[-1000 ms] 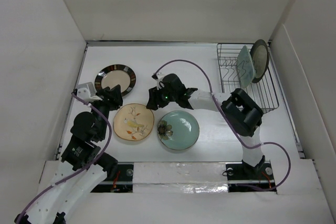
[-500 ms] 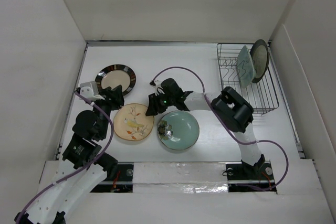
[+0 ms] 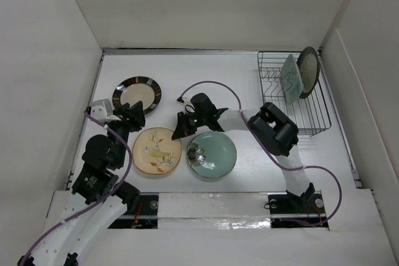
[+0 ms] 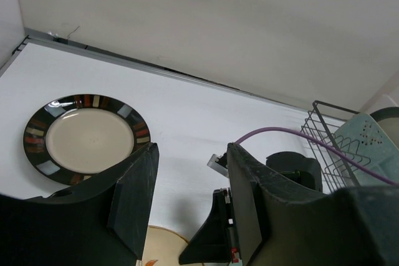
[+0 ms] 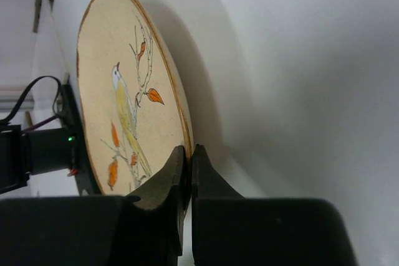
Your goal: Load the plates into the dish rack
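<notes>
Nearest the bases, well left of the dish rack [image 3: 315, 115]: green plate [image 3: 218, 154], round, flat on the surface [image 3: 249, 85]. One plate farther from the rack, same depth: floral plate [image 3: 154, 152]. Cannot tell from above whether any edge is raised.

Right end effector [image 5: 189, 151] clamped on the floral plate's rim, on the side facing the rack. Only a thin bite of rim between the fingers in the wrist view. Left end effector [image 4: 192, 149] part open, gripping nothing, hanging past the floral plate's far-left edge, well apart from the rack.

Farther back, about level with the rack's middle and far to its left: striped plate [image 4: 87, 136], flat, untouched. In the rack itself, toward its far end: pale green plate [image 3: 290, 79], squarish, and dark-rimmed plate [image 3: 308, 70], both standing on edge.

Judged step: picking up the floral plate for carriage to the rack. Two of five loaded.

Risks, judged:
- Shallow pinch on a glazed rim. Likely to pivot or slip once clear of the surface, more so if swung fast.
- Route to the rack crossing the green plate. Possible clip or drop onto it if carried low.
- Entry beside the standing pair. Possible knock against the pale green plate if brought in tilted or off the prong line.
</notes>
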Robot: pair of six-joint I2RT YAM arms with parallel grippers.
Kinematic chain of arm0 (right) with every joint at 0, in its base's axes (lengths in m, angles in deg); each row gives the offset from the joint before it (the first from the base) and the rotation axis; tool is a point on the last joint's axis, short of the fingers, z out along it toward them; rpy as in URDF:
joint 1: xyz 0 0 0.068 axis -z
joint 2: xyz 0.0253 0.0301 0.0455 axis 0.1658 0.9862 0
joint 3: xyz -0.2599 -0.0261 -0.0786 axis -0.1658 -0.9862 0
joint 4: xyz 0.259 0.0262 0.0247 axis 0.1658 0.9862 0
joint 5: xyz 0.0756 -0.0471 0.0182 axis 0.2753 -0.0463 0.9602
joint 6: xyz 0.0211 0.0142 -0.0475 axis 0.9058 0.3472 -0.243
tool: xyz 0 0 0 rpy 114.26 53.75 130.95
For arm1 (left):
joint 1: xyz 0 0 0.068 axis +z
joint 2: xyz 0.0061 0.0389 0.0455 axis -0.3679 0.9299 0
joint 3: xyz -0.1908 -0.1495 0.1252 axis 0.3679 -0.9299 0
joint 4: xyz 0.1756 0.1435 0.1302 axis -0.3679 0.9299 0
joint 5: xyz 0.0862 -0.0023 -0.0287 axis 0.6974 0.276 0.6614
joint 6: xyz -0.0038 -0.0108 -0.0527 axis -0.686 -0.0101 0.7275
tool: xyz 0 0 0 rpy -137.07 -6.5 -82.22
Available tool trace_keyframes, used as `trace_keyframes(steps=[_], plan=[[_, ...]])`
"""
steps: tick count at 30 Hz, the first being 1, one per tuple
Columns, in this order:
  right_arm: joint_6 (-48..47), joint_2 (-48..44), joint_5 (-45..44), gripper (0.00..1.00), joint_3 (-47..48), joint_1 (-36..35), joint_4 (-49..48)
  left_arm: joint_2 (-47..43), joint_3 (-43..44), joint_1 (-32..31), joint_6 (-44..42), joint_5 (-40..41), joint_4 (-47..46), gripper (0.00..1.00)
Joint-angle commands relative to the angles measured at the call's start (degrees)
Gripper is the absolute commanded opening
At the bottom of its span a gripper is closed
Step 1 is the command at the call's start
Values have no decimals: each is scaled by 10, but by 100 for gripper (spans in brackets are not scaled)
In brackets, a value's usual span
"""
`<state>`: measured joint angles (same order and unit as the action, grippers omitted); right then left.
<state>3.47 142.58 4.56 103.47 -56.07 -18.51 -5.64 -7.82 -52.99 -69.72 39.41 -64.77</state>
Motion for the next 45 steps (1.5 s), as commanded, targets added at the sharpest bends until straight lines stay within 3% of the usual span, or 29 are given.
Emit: trace_keyframes(steps=[1,8,13,20,25,30,45], plan=[[-37,-37,6,0,-22,-6,5,-8,-7,2,-7,-1,-27,45],[-10,-154,31,0,-37,5,-44,-22,-6,2,-6,1,-22,45],[-6,-283,-18,0,-38,98,-48,-30,-7,2,-3,-21,-26,45],[-38,-430,-201,0,-68,275,-10,-34,-6,2,6,-70,-26,45],[-112,-492,-397,0,-70,366,24,-36,-4,2,8,-97,-26,46],[-232,-467,-574,0,-12,400,42,-37,-2,2,12,-124,-28,46],[-374,-423,-767,0,14,385,36,-26,-6,2,11,-121,-30,47]])
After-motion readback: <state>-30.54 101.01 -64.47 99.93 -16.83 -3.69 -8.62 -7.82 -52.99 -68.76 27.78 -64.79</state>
